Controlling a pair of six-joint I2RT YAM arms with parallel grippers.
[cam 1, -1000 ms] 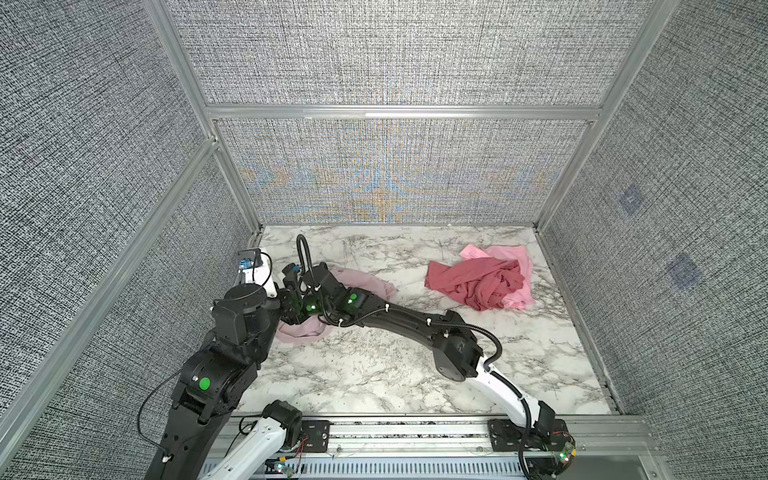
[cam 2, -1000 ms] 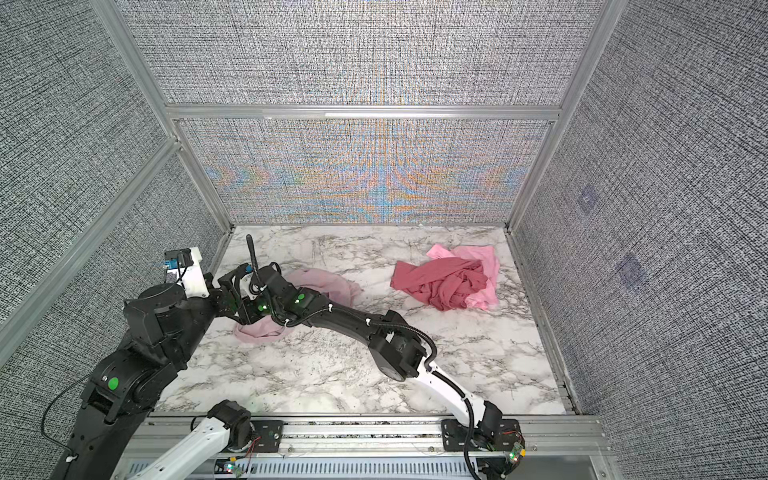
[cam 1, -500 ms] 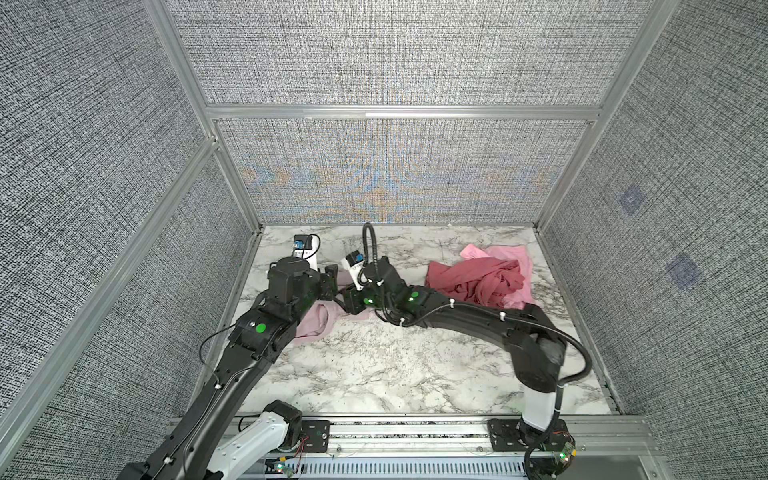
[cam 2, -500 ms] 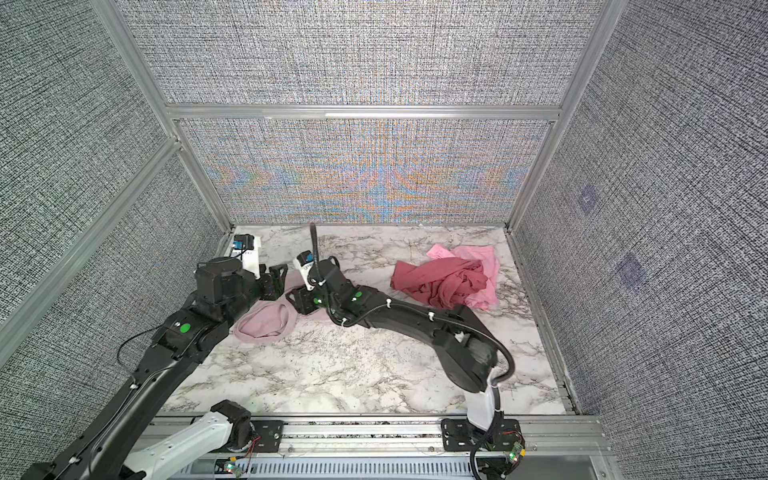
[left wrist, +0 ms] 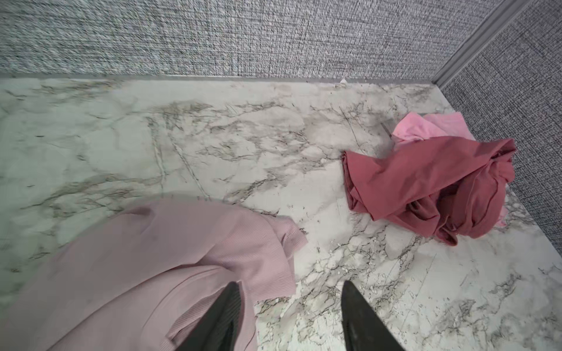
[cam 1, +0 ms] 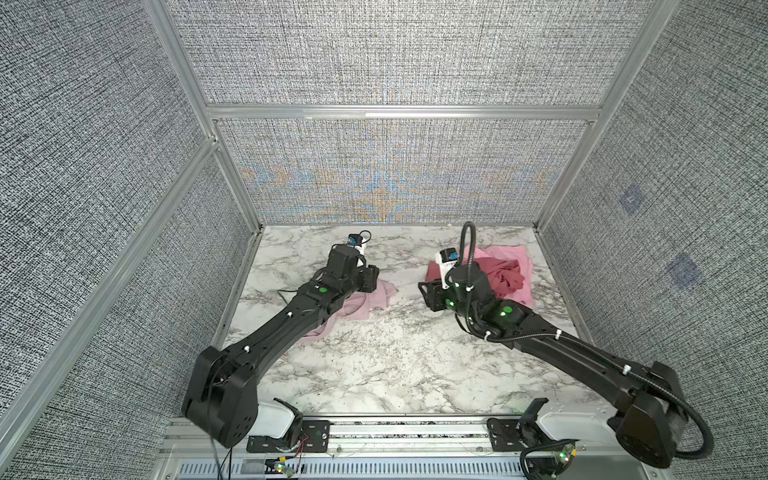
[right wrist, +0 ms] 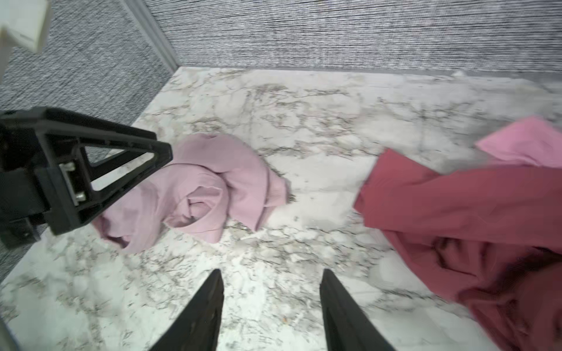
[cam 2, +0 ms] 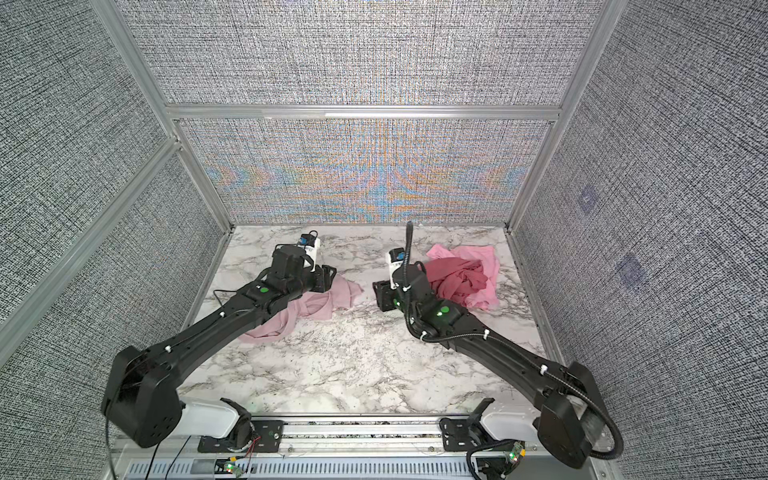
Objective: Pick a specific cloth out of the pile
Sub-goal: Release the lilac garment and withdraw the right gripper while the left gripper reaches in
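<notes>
Both top views: the cloth [cam 1: 376, 297] lies alone on the tabletop [cam 1: 395, 357], well apart from the pile [cam 1: 505, 272]; you can judge the separation done. Left wrist: your left hand [left wrist: 290, 284] gapes at the cloth's edge, gripping nothing; the fabric is pale mauve and ribbed. Right wrist: your right hand [right wrist: 270, 272] is spread and empty over bare marble; the cloth is crumpled and loosely rolled.

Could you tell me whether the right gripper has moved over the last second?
Yes: the right gripper has swung rightward, off the mauve-pink cloth, to beside the pile, which stayed by the back-right corner.
</notes>
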